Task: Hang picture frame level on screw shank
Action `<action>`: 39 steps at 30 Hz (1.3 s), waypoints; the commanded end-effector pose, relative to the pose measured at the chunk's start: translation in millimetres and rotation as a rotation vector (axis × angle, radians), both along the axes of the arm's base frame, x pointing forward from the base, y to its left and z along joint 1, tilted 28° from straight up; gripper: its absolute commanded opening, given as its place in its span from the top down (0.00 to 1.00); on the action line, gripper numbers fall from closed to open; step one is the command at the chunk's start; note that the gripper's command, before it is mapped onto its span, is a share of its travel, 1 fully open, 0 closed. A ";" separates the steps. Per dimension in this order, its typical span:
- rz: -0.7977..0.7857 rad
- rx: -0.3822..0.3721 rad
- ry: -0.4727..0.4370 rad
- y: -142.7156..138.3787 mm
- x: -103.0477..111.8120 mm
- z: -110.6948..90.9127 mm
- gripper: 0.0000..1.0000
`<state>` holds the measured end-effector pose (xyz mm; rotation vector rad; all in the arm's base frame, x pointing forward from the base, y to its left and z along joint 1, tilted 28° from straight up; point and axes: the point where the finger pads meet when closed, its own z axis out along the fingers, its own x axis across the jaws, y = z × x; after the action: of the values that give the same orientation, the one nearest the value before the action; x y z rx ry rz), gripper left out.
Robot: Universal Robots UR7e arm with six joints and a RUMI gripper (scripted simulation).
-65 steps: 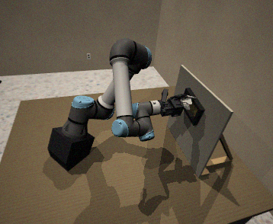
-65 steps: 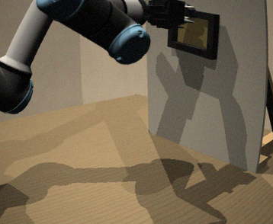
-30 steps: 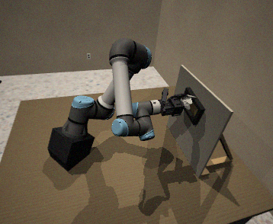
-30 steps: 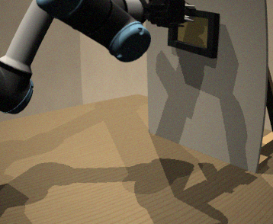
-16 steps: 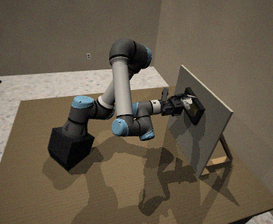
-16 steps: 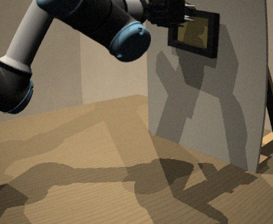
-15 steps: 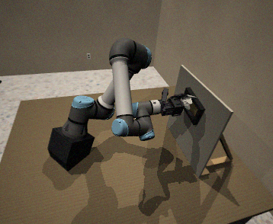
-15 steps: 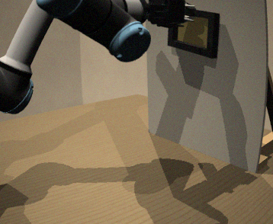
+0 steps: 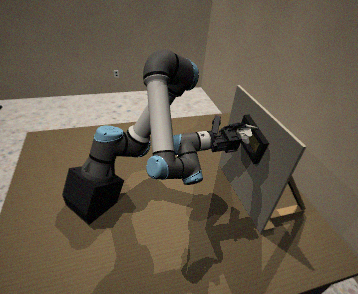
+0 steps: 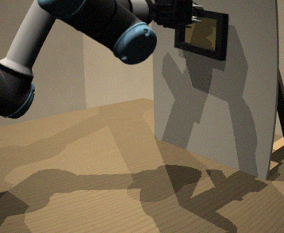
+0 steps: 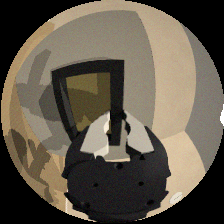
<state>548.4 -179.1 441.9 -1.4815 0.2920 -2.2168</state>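
Black picture frame (image 11: 92, 97) edge between fingers (clamped)

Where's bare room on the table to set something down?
Bare: table left of the base, and the front strip below the arm's shadows. Crowded: gap between arm and board, where the gripper holds the frame.

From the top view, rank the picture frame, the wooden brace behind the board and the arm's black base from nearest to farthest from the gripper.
1. Picture frame: clamped in the gripper, against the board.
2. Wooden brace: behind the board's far side, low at the right.
3. Black base: far left on the table.
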 end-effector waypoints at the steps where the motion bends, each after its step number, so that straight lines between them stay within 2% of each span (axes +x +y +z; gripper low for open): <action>1: -0.001 0.000 -0.001 -0.3 -0.2 0.4 1.00; 16: -0.005 -0.011 -0.002 0.2 -0.4 0.8 1.00; 39: -0.044 -0.109 -0.011 5.0 -1.9 3.4 1.00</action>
<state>547.0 -174.8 444.4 -1.5235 0.2195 -2.2917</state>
